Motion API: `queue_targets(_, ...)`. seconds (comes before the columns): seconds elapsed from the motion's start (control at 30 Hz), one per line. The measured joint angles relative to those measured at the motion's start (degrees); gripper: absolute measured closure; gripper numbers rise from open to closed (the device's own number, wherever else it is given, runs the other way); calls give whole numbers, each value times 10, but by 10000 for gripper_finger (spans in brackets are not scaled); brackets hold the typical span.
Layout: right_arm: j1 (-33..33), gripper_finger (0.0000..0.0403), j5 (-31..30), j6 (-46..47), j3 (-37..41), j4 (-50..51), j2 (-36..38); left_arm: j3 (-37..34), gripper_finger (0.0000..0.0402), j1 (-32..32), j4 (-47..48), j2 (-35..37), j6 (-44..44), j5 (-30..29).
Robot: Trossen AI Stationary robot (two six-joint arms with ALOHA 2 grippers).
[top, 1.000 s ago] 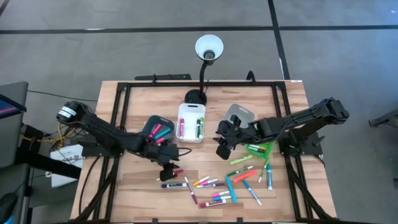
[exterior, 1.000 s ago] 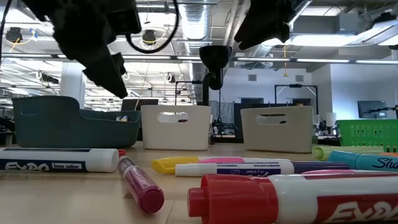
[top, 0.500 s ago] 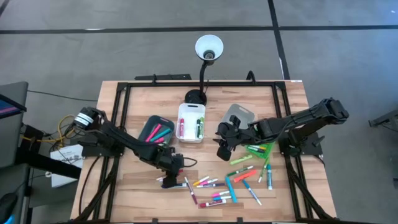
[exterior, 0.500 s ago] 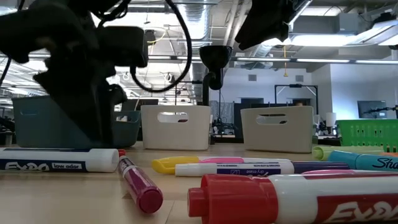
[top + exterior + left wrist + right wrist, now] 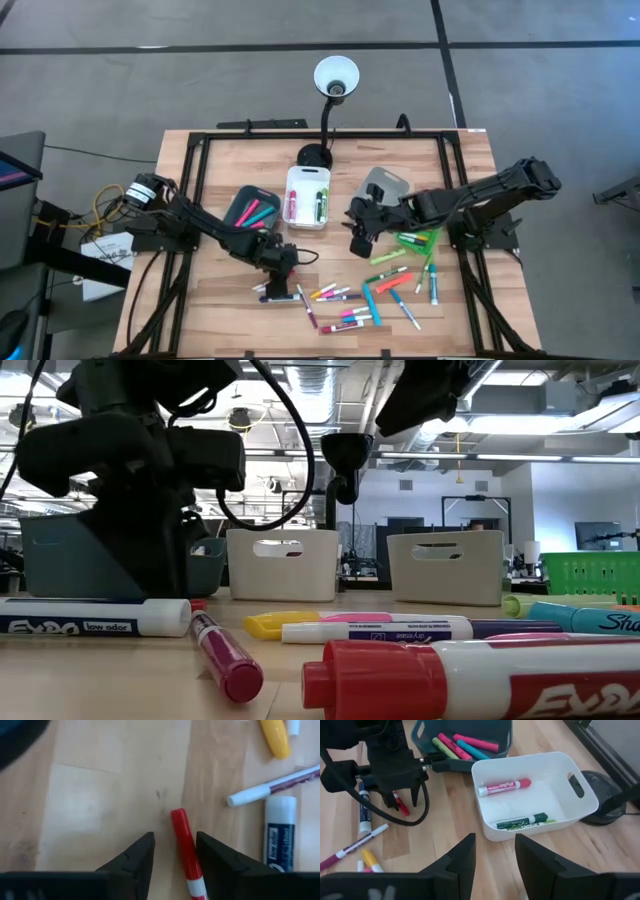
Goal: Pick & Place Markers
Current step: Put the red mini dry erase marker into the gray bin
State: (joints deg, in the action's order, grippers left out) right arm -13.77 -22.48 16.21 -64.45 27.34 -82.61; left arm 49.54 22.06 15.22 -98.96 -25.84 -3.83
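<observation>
Many loose markers (image 5: 350,298) lie flat on the wooden table's near half. My left gripper (image 5: 279,283) is low over their left end, pointing steeply down and open. A red marker (image 5: 184,840) lies between its two fingers, closer to one of them; the right wrist view shows that marker (image 5: 401,803) under the same gripper. My right gripper (image 5: 357,238) hangs open and holding nothing above the table's middle, near the white bin (image 5: 535,795). A teal bin (image 5: 250,210) holds pink and green markers. The white bin (image 5: 307,197) holds a red marker and a green one. My left gripper stands astride the red marker's cap end (image 5: 180,822), coming from above and slanting, with its fingers lying along the marker. The marker lies flat on the table. Whether either finger touches it, I cannot tell.
A grey bin (image 5: 385,185) stands right of the white one, and a green bin (image 5: 595,575) shows at the far right. A desk lamp (image 5: 335,80) rises from its base behind the bins. A black frame (image 5: 200,150) runs along the table's edges.
My left gripper has come down almost straight over the left end of the loose markers. The markers lie as before.
</observation>
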Motion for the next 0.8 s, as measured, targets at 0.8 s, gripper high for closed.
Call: queue_targets(0.8,20,276,0,-13,0,-44,0,-1,373,1,-16,47,16,-72)
